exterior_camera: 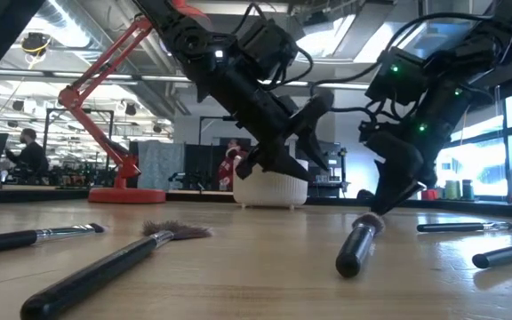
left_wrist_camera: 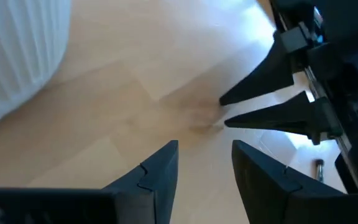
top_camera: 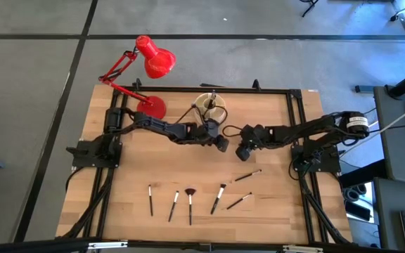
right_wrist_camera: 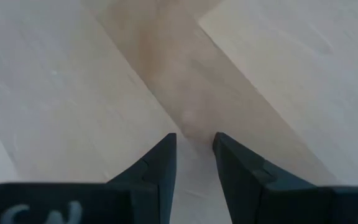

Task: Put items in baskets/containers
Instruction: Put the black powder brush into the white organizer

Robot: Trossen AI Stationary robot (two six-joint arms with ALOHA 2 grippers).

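Note:
Six thin dark makeup brushes [top_camera: 190,204] lie flat on the wooden table near its near edge, among them a fan-tufted one [exterior_camera: 114,262]. The cream ribbed organiser [top_camera: 210,107] stands at the far edge with one brush upright in it. It also shows in the left wrist view [left_wrist_camera: 17,56]. My left gripper [top_camera: 221,145] hovers open at mid-table, just on the near side of the organiser, with nothing between its fingers [left_wrist_camera: 205,149]. My right gripper [top_camera: 242,152] is beside it, tips pointing down close over bare wood [right_wrist_camera: 194,142], its fingers a narrow gap apart and empty.
A red desk lamp [top_camera: 150,63] stands at the far left corner, its base [top_camera: 150,107] left of the organiser. Black frame rails [top_camera: 259,90] edge the table. The two grippers are close together. Bare wood lies between them and the brush row.

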